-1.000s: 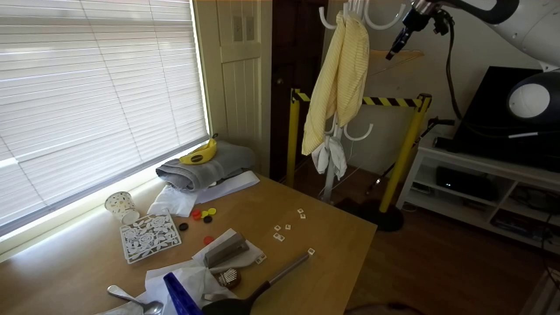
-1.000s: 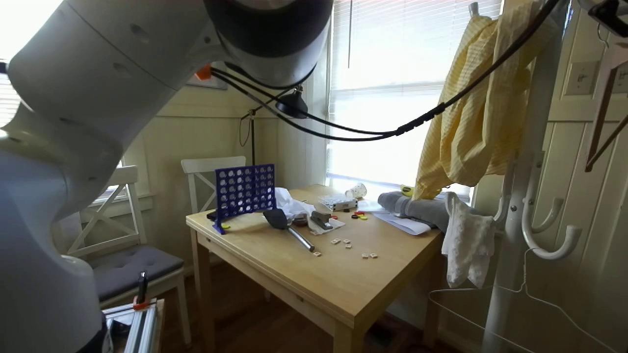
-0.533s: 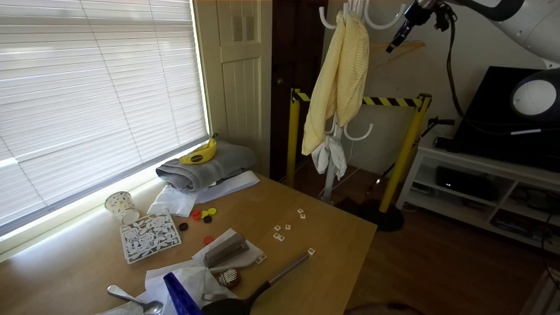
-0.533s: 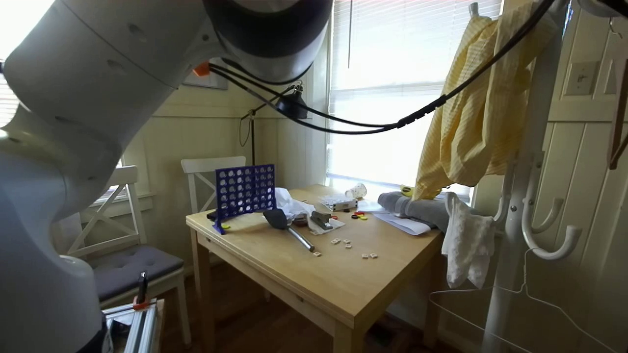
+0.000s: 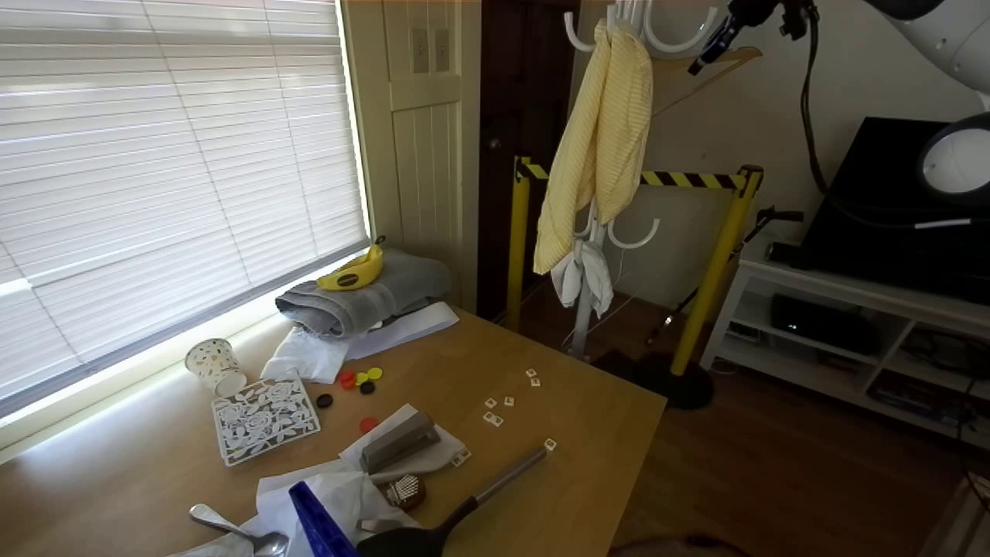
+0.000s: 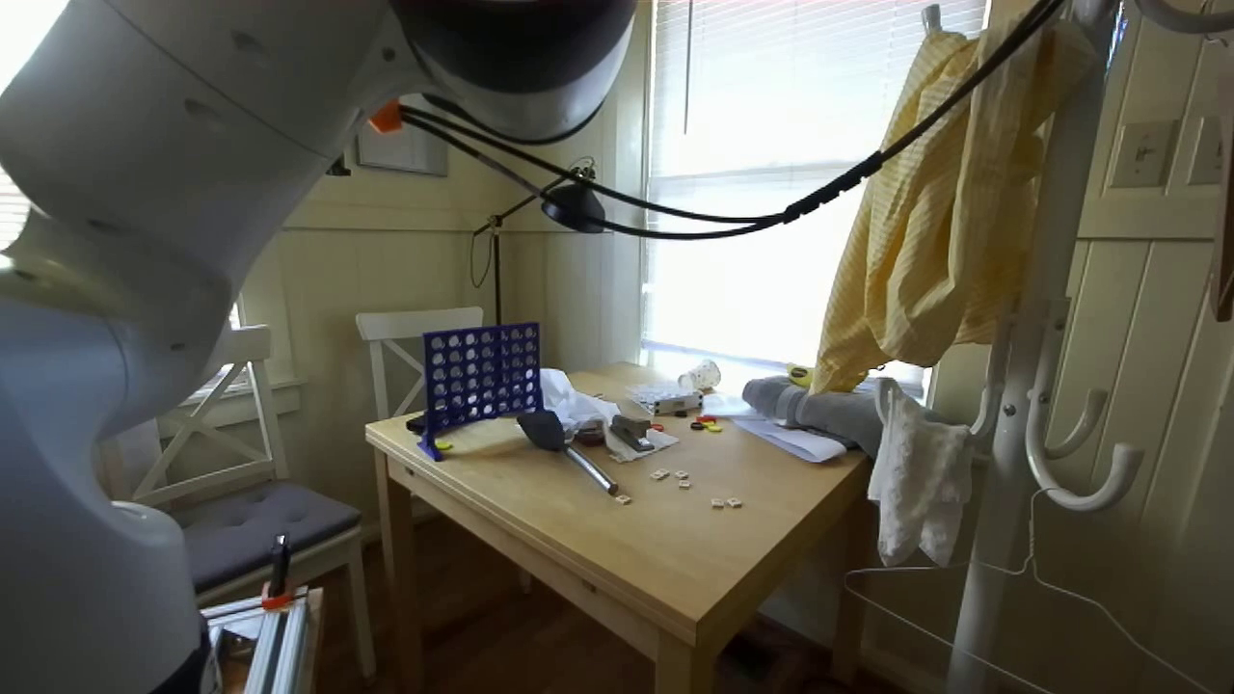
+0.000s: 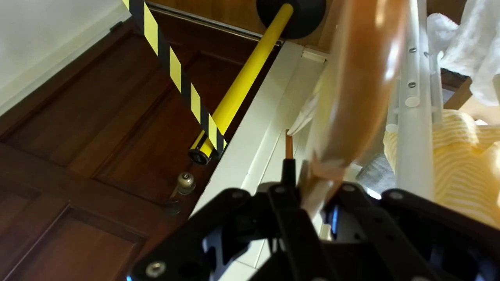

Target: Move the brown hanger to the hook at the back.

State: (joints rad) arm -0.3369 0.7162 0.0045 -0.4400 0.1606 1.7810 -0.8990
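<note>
Steer the brown hanger gently, aloft near the coat stand and pinched in the closed gripper; raise clear of the upper hook, then lower slowly, avoiding the yellow garment. Hard to tell whether touching the hook yet.

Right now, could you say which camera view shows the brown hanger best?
An exterior view: two slim bars of the brown hanger stand out. The wrist view has a close, blurred piece; elsewhere, just a sliver at the other exterior view's right edge.
</note>
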